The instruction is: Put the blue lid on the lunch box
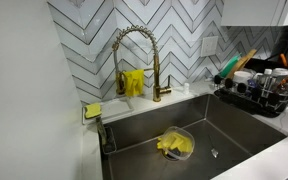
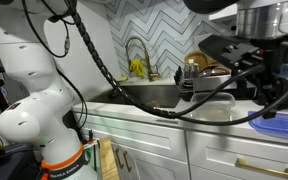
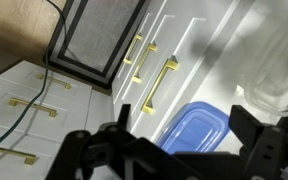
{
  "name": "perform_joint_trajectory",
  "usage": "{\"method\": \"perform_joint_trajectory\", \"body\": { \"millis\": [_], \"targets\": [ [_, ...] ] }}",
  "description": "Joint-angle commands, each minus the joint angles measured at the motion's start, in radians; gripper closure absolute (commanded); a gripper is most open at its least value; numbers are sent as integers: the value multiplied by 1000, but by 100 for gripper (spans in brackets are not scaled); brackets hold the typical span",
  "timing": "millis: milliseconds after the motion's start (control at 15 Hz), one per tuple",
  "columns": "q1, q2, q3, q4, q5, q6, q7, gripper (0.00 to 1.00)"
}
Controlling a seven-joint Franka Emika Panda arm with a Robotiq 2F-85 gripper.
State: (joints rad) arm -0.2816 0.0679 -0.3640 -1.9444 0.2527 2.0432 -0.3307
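Observation:
The blue lid (image 3: 196, 130) lies flat on the white counter near its front edge. In an exterior view it shows at the far right (image 2: 284, 124). My gripper (image 3: 184, 120) hovers above it, open, with a black finger on each side of the lid and nothing held. In an exterior view the gripper (image 2: 270, 82) hangs over the right end of the counter. A clear plastic container (image 3: 280, 55) stands just beyond the lid. Another clear container (image 1: 174, 143) with a yellow item inside sits in the sink. I cannot tell which of them is the lunch box.
A gold faucet (image 1: 134, 45) rises behind the steel sink (image 1: 234, 125). A black dish rack (image 1: 256, 92) with dishes stands beside the sink. White cabinet doors with gold handles (image 3: 152, 85) lie below the counter. Black cables (image 2: 134, 95) drape across the counter front.

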Motion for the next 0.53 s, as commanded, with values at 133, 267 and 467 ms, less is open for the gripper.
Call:
{"method": "perform_joint_trajectory", "body": {
  "millis": [133, 267, 467],
  "targets": [
    [-79, 188, 35, 140, 182, 11, -28, 0],
    [-111, 252, 56, 201, 237, -17, -23, 0],
    [-155, 342, 96, 287, 284, -33, -7, 0]
  ]
}}
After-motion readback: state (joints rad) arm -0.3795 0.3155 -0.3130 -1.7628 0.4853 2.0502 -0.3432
